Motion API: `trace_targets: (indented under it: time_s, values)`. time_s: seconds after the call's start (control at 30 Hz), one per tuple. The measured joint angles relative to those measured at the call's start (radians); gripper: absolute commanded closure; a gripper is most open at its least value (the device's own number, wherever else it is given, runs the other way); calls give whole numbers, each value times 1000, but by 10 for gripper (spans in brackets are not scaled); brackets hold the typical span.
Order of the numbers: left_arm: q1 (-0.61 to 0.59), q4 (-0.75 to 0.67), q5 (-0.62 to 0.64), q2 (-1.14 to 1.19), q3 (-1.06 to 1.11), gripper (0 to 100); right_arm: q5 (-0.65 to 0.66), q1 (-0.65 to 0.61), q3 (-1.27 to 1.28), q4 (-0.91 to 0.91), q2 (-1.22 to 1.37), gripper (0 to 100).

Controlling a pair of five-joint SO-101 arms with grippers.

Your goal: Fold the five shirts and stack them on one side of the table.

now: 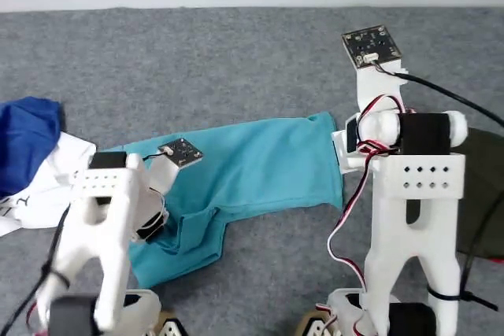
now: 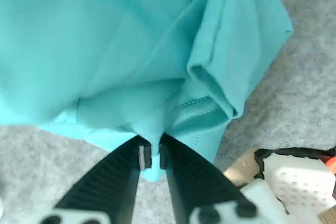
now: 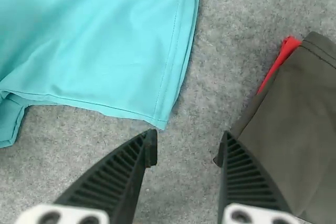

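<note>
A teal shirt (image 1: 252, 171) lies stretched across the middle of the grey table, partly folded, with a sleeve bunched at its near left end. My left gripper (image 2: 150, 157) is shut on a pinch of the teal shirt (image 2: 131, 51) at that near edge. At the shirt's other end my right gripper (image 3: 186, 148) stands open well above the table, beside the hem corner of the teal shirt (image 3: 105, 45), with nothing between its fingers. The right arm (image 1: 409, 194) sits at that hem end in the high view; the left arm (image 1: 110, 218) is over the sleeve end.
A blue shirt (image 1: 27, 135) and a white shirt (image 1: 47, 182) lie heaped at the left edge. A dark olive shirt (image 3: 294, 129) with a red one (image 3: 281, 56) under it lies at the right edge, close to my right gripper. Bare grey table (image 1: 197, 60) stretches behind.
</note>
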Motion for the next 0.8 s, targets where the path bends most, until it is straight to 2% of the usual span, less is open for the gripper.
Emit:
trace_targets:
  time_s: [0.2, 0.37, 0.6, 0.8]
  values:
    - [-35, 40, 0, -189, 23, 985, 0, -2, 0, 0, 0, 801]
    - [-69, 44, -5, -210, 23, 980, 8, 0, 0, 0, 0, 801]
    - [-71, -12, -12, -64, 23, 863, 32, -2, 0, 0, 0, 801]
    - [-71, -91, -12, 35, 23, 861, 32, -2, 0, 0, 0, 801]
